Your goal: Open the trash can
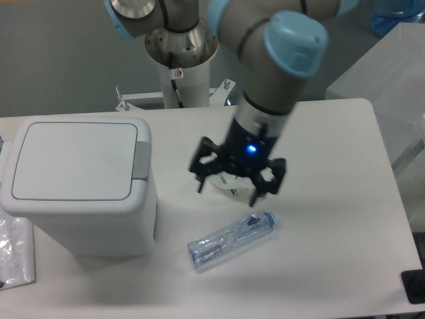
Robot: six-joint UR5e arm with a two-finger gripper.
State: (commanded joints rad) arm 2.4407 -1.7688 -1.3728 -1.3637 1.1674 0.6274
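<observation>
The trash can (80, 193) is a large white boxy bin at the left of the table. Its flat lid (74, 159) is down and closed. The grey push tab (141, 160) sits on the lid's right edge. My gripper (227, 193) hangs above the table's middle, right of the can and clear of it. Its two black fingers are spread apart and hold nothing. A blue light glows on its wrist.
A clear plastic bottle (231, 240) lies on its side just below the gripper. A clear plastic bag (14, 252) lies at the front left corner. The robot base (179, 60) stands at the table's back edge. A grey box (392, 66) stands off the right.
</observation>
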